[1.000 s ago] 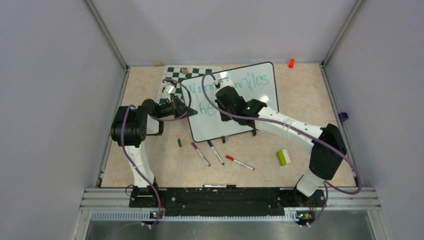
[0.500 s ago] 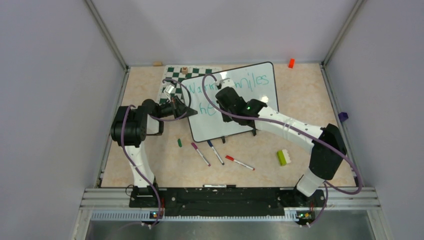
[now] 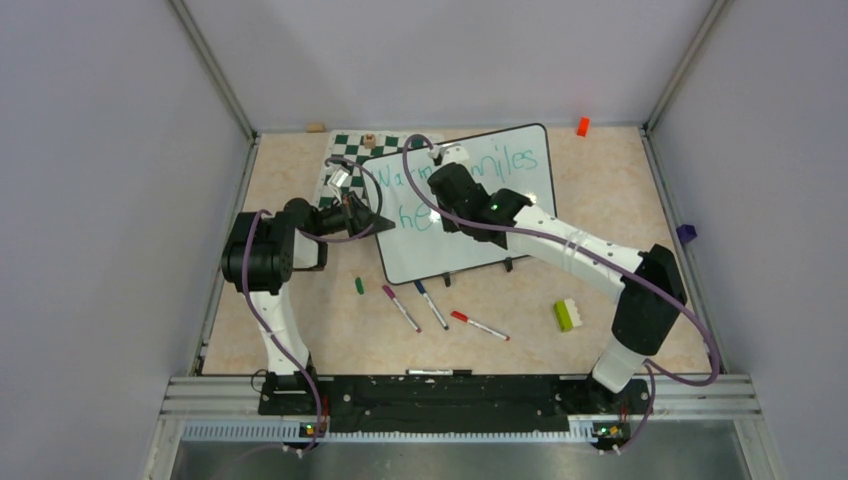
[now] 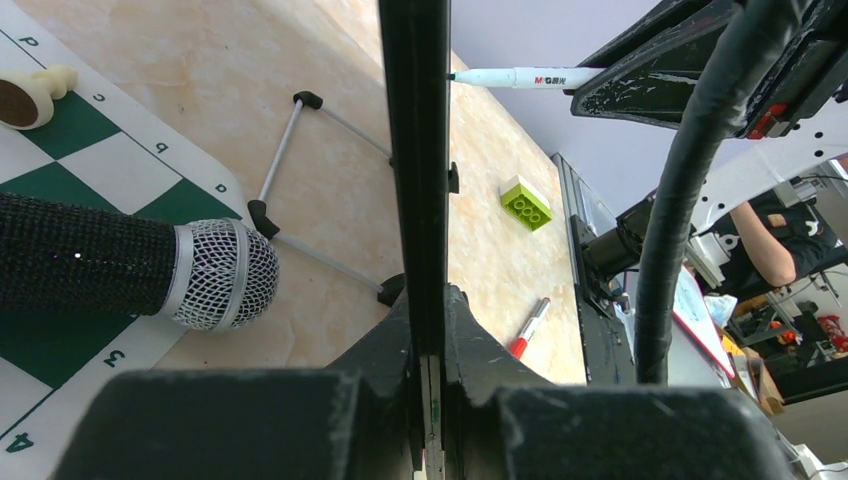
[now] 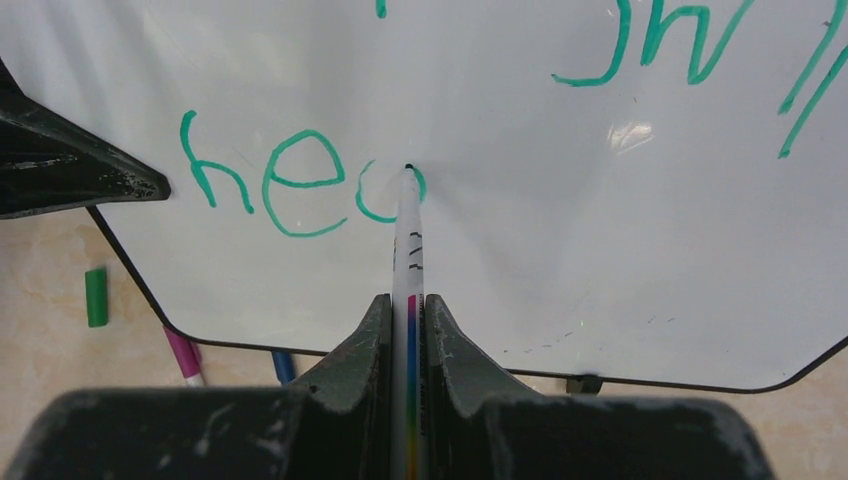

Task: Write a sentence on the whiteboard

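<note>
The whiteboard (image 3: 510, 215) stands tilted on the table, black-rimmed, and fills the right wrist view (image 5: 620, 260). Teal writing on it reads "Warm smiles" with "he" and part of an "a" below (image 5: 300, 185). My right gripper (image 5: 408, 330) is shut on a white marker (image 5: 408, 250) whose tip touches the board at the half-drawn "a". My left gripper (image 4: 428, 340) is shut on the whiteboard's left edge (image 4: 415, 150), seen edge-on. In the top view the left gripper (image 3: 375, 222) is at the board's left rim and the right gripper (image 3: 440, 190) hides part of the writing.
A chess mat (image 3: 345, 150) lies behind the board, with a microphone (image 4: 130, 270) on it. A green cap (image 3: 359, 285), a pink marker (image 3: 400, 307), a blue marker (image 3: 431, 304) and a red marker (image 3: 479, 325) lie in front. A green brick (image 3: 567, 314) lies right.
My right gripper has moved slightly up over the board with the marker, extending the second line. The left arm has not moved.
</note>
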Controlling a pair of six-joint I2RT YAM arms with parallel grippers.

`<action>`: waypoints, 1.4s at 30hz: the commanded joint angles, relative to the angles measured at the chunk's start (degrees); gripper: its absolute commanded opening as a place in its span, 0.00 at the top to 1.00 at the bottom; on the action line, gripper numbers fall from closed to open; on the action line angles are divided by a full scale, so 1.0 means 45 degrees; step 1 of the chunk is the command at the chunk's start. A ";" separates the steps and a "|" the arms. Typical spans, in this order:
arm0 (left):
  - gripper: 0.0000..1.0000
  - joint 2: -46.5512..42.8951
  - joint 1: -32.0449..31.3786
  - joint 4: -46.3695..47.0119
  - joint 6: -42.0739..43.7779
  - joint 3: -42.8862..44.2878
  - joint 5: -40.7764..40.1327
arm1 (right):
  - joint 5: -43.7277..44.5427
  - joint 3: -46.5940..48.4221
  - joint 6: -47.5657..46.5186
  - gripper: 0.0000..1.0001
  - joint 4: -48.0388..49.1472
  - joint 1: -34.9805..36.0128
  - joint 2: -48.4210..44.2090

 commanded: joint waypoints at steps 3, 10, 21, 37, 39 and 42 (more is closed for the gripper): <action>1.00 -0.0044 0.0145 0.1383 0.0703 0.0207 -0.0427 | -0.0799 0.0586 -0.0157 1.00 0.0513 -0.0205 0.0372; 1.00 -0.0031 0.0151 0.1384 0.0703 0.0199 -0.0421 | -0.1436 0.0278 -0.0321 1.00 0.0511 -0.0205 0.0224; 1.00 -0.0050 0.0142 0.1384 0.0722 0.0178 -0.0426 | -0.1351 0.0385 -0.0431 1.00 0.0510 -0.0207 -0.0206; 1.00 -0.0062 0.0135 0.1384 0.0722 0.0177 -0.0421 | -0.1734 -0.0686 -0.0153 1.00 0.1282 -0.0619 -0.1678; 1.00 -0.0070 0.0135 0.1384 0.0723 0.0181 -0.0422 | -0.1697 -0.0687 -0.0141 1.00 0.1202 -0.0639 -0.1553; 1.00 -0.0059 0.0135 0.1384 0.0723 0.0187 -0.0421 | -0.1694 -0.0705 -0.0142 1.00 0.1156 -0.0673 -0.1396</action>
